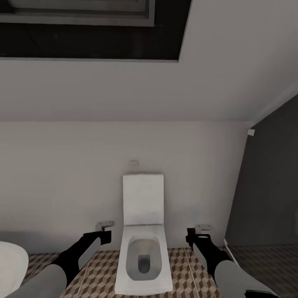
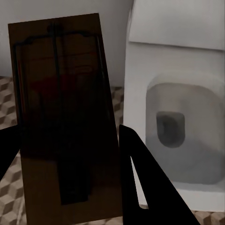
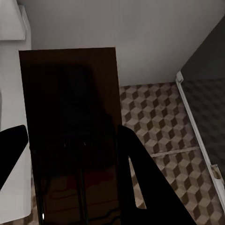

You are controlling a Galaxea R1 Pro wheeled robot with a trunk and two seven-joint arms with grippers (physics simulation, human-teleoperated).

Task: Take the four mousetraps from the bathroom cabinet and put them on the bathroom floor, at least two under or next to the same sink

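You have a mousetrap in each claw: your left gripper (image 2: 70, 154) is closed on one mousetrap (image 2: 63, 117), its black fingers (image 2: 140, 168) pressing both long edges, and your right gripper (image 3: 75, 154) clamps the other mousetrap (image 3: 72, 136) the same way. Both arms are raised on either side of the white toilet (image 1: 142, 252) (lid up), above the cube-patterned bathroom floor (image 1: 182, 269).
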